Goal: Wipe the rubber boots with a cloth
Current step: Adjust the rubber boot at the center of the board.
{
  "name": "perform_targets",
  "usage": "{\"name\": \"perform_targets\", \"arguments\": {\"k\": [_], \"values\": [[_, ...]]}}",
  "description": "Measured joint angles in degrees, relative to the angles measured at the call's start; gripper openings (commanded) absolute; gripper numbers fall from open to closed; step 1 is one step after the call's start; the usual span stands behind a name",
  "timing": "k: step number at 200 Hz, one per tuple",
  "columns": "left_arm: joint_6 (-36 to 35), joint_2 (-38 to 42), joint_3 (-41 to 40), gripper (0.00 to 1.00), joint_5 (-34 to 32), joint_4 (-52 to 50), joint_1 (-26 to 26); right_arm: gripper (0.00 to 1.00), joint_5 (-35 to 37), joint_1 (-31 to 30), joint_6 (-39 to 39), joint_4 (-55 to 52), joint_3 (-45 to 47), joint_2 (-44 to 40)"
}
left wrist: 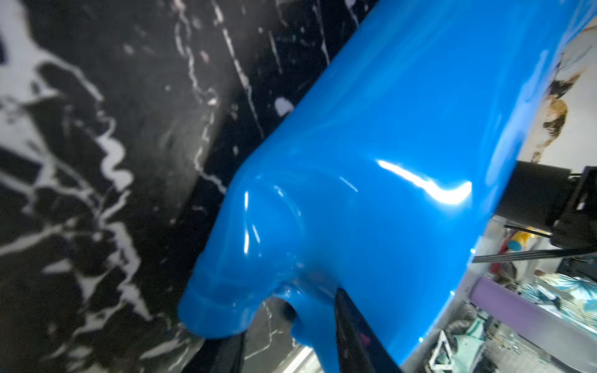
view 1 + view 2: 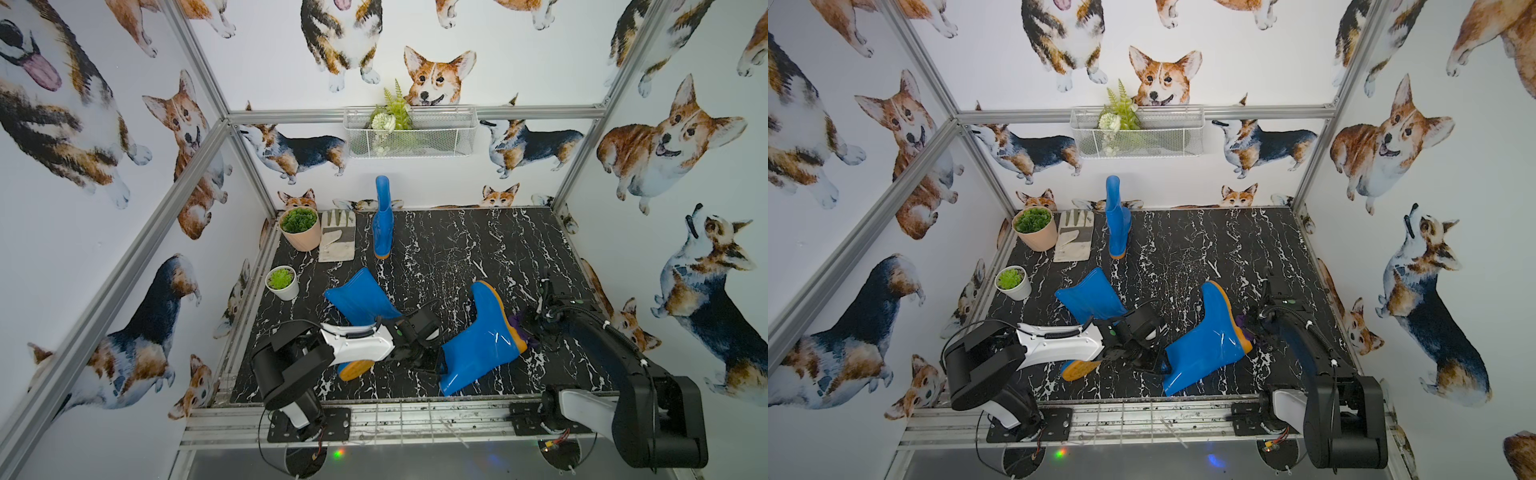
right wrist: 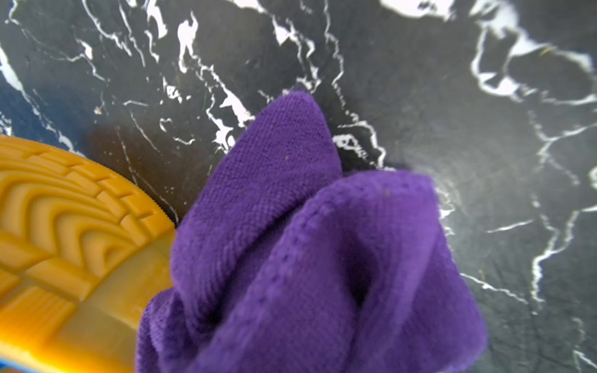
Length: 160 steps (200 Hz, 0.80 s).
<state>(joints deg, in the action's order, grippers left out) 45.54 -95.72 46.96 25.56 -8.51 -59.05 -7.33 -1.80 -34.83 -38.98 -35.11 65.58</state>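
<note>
A glossy blue rubber boot [image 2: 482, 336] lies tilted in mid-table, its orange sole [image 3: 64, 232] facing right. My left gripper [image 2: 430, 357] is shut on the rim of its shaft; in the left wrist view the boot [image 1: 403, 161] fills the frame, with one dark finger [image 1: 352, 332] against the blue rubber. My right gripper [image 2: 534, 328] is shut on the purple cloth [image 3: 307, 258], which bunches beside the sole and hides the jaws. A second boot [image 2: 361, 297] lies partly under my left arm. A third boot [image 2: 382, 216] stands upright at the back.
A peach pot with a green plant [image 2: 300, 228] and a pale work glove [image 2: 337, 235] sit at the back left. A small white pot [image 2: 282, 282] stands by the left edge. A wire basket [image 2: 409, 133] hangs on the back wall. An aluminium rail [image 2: 374, 419] runs along the front.
</note>
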Motion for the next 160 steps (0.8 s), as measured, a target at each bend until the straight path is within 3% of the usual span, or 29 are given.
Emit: {"name": "perform_targets", "arguments": {"k": [88, 111, 160], "values": [[-9.11, -3.91, 18.23, 0.45, -6.03, -5.70, 13.99, 0.00, -2.08, 0.42, -2.82, -0.94, -2.47, 0.09], [-9.42, -1.05, 17.33, 0.46, -8.44, -8.15, 14.14, 0.00, -0.50, 0.42, -2.05, -2.80, -7.41, -0.44], [-3.39, 6.08, 4.63, 0.47, -12.76, -5.97, 14.36, 0.00, 1.73, -1.88, -1.16, -5.70, -12.63, -4.39]]}}
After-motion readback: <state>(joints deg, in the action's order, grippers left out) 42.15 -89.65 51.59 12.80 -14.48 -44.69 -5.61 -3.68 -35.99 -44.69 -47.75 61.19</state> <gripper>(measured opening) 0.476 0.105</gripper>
